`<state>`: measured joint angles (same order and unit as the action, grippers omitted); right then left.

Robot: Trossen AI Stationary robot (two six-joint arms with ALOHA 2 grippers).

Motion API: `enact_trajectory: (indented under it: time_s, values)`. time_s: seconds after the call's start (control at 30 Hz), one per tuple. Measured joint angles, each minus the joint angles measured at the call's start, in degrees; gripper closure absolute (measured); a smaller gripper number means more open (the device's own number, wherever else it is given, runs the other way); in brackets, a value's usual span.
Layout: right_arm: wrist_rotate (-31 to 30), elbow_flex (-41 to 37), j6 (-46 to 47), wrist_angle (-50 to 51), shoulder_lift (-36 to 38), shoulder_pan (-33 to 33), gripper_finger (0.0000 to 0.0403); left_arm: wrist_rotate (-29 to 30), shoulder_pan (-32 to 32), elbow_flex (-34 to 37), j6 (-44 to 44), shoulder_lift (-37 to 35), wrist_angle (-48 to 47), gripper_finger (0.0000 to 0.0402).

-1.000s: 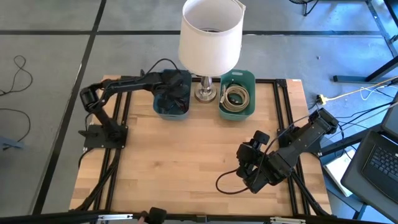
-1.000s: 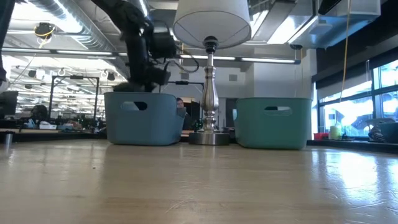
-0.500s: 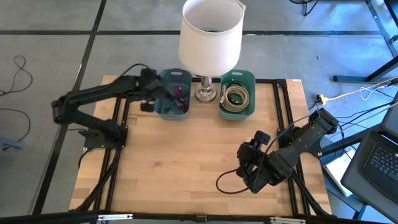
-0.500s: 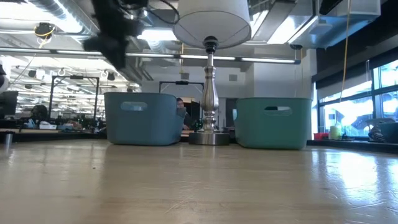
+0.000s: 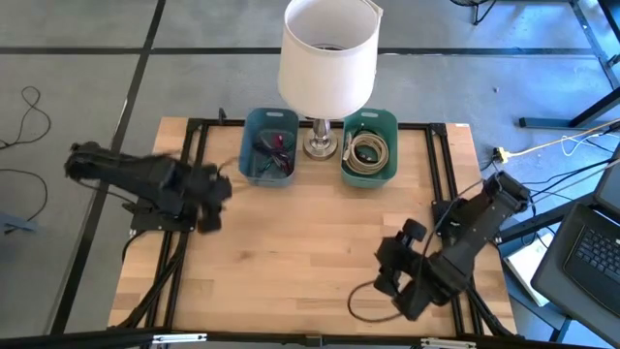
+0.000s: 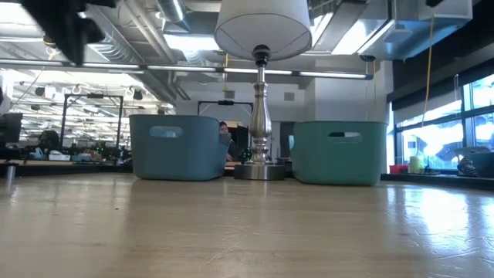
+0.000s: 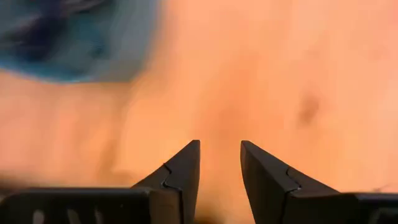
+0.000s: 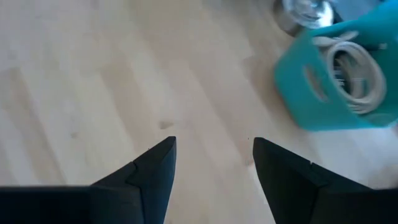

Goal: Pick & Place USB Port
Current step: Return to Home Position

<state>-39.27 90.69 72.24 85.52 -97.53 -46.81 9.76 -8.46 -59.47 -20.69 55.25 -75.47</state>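
A blue bin [image 5: 268, 160] at the table's far side holds dark cords and a small reddish piece. I cannot make out a USB part among them. A teal bin [image 5: 369, 147] beside it holds a coiled pale cable. My left gripper [image 5: 208, 194] hangs open and empty over bare wood near the table's left edge, left of and nearer than the blue bin [image 7: 74, 37]. My right gripper [image 5: 392, 276] waits open and empty over the near right part of the table, facing the teal bin [image 8: 336, 81].
A lamp with a white shade [image 5: 327, 58] stands between the two bins on a metal base [image 6: 260, 171]. The right arm's own black cable hangs in a loop [image 5: 363, 302] over the wood. Bare wood [image 5: 291, 242] fills the middle of the table.
My left gripper has drawn back from above the blue bin, moving fast toward the table's left and near edges, and now hangs over bare wood. My right arm has shifted a little toward the near edge. The bins and the lamp have stayed put.
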Motion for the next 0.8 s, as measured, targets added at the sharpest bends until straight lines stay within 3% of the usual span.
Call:
enact_trajectory:
  time_s: [0.2,0.33,0.4,0.53,0.63,0.8]
  values:
    - [-6.0,-7.4,-0.2,-13.0,-0.4,-4.7,0.0186,2.6,-22.5,13.9,-20.7,-2.6,19.4,0.03]
    - [-16.5,-12.5,-3.4,-26.9,-0.4,-4.8,0.0186,14.3,-32.8,17.6,-25.6,-0.6,34.7,0.0307]
    - [-19.9,-14.3,-10.9,-34.6,-0.4,-3.1,0.0186,21.5,-35.6,18.2,-20.0,1.9,44.1,0.031]
    - [-22.1,-16.5,-30.5,-46.7,-0.4,2.6,0.0186,31.7,-36.1,19.1,2.6,9.3,63.6,0.0311]
    - [-22.9,-16.9,-43.5,-52.9,-0.4,8.1,0.0188,33.4,-32.2,19.2,17.0,13.9,75.1,0.0312]
    - [-21.9,-17.0,-56.1,-54.7,0.4,15.5,0.0223,31.8,-23.8,20.5,32.1,14.5,82.5,0.0328]
